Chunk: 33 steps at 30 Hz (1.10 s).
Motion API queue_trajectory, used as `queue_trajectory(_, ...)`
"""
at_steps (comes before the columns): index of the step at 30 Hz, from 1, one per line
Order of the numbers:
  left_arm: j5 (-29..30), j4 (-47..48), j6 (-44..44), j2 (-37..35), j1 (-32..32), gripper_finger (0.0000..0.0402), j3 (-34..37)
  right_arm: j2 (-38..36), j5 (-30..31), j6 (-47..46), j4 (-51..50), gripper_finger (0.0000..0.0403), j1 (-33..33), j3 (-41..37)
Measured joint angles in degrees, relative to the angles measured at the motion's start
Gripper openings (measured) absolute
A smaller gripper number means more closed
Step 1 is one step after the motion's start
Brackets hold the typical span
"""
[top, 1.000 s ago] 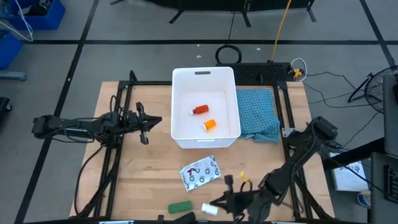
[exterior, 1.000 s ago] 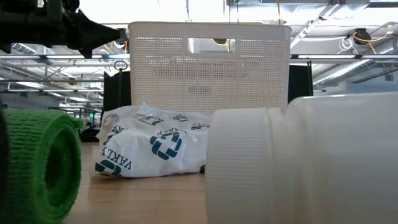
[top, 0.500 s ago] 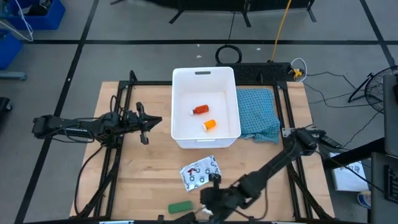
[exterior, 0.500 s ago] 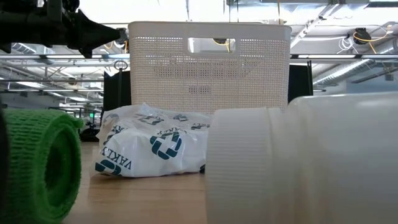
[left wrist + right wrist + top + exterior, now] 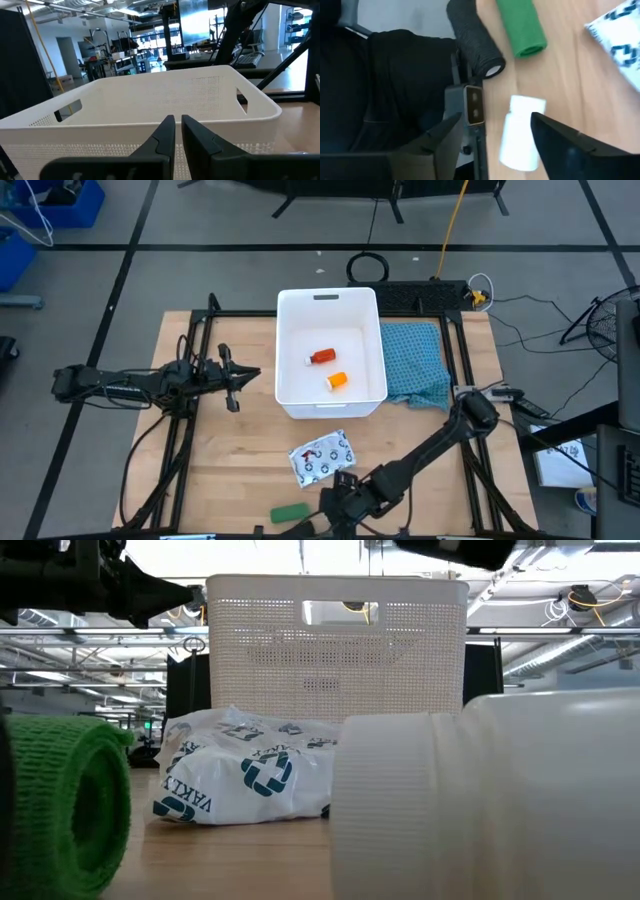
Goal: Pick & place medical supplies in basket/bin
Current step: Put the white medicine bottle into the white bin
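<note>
The white tub (image 5: pixel 330 350) stands mid-table with a red bottle (image 5: pixel 322 357) and an orange bottle (image 5: pixel 338 380) lying on its floor. A white printed pouch (image 5: pixel 323 457), a green roll (image 5: pixel 520 25), a dark roll (image 5: pixel 475 50) and a white bottle (image 5: pixel 522 132) lie on the wood near the table's near edge. My right gripper (image 5: pixel 495 145) hovers open over the white bottle, one finger on each side, pointing down. In the high view this gripper (image 5: pixel 338 502) hides the bottle. My left gripper (image 5: pixel 240 377) is shut and empty, left of the tub.
A teal cloth (image 5: pixel 415 365) lies right of the tub. The low-view camera's own housing (image 5: pixel 472 107) stands at the table edge beside the white bottle. In the low view the white bottle (image 5: pixel 480 800) and green roll (image 5: pixel 60 805) fill the foreground before the pouch (image 5: pixel 245 775).
My right gripper has gone toward the table's left edge along the near edge and now stands over the white bottle, hiding it in the high view. The supplies have stayed where they were.
</note>
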<state>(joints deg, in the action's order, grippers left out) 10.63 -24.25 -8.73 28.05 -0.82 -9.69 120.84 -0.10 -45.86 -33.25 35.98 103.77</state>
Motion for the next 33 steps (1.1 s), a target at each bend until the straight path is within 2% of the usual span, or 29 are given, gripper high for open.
queue_trajectory(4, 0.0, 0.0, 0.4, 0.0, 0.0, 0.0037, 0.0, 0.1, 0.0, -0.6, 0.2, 0.0248, 1.3, 0.0)
queue_trajectory(11, 0.0, 0.1, 1.5, 0.0, 0.0, 0.0037, 0.0, 3.0, 0.2, 0.0, 0.8, 0.0251, 2.2, 0.0)
queue_trajectory(18, 0.0, 0.2, 1.8, 0.0, 0.0, 0.0037, 0.0, 3.5, 6.3, 0.3, -1.0, 0.0251, 2.1, 0.0)
queue_trajectory(33, 0.0, 0.2, 1.6, 0.0, 0.0, 0.0037, 0.0, 5.6, 6.1, 0.5, -2.1, 0.0251, 2.9, -0.5)
